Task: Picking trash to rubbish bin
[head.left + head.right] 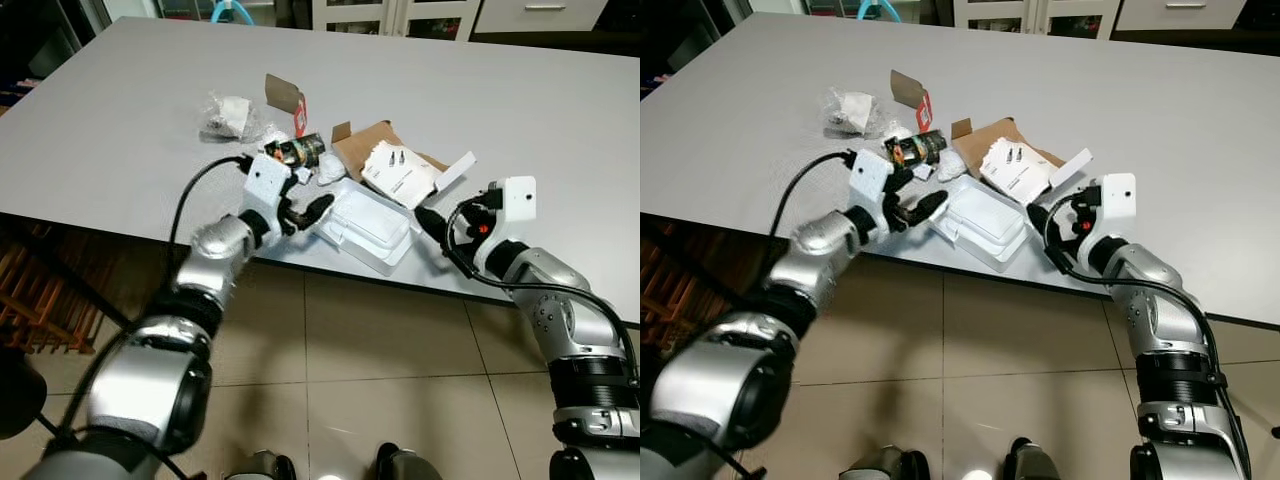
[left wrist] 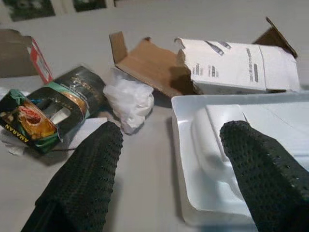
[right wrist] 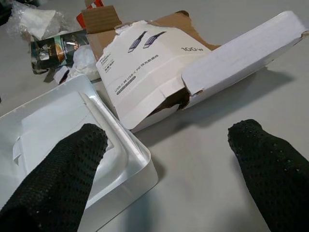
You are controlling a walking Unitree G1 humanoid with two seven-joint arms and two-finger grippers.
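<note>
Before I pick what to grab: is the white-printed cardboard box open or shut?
Open. The cardboard box lies on the table torn, flaps splayed, brown inside showing.

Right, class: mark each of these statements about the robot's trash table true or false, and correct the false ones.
1. Both claws are open. True.
2. The left claw holds the white plastic tray. False: it is open at the tray's edge, gripping nothing.
3. The torn cardboard box lies on the grey table. True.
4. The crumpled dark wrapper lies on the floor. False: it lies on the table.
</note>
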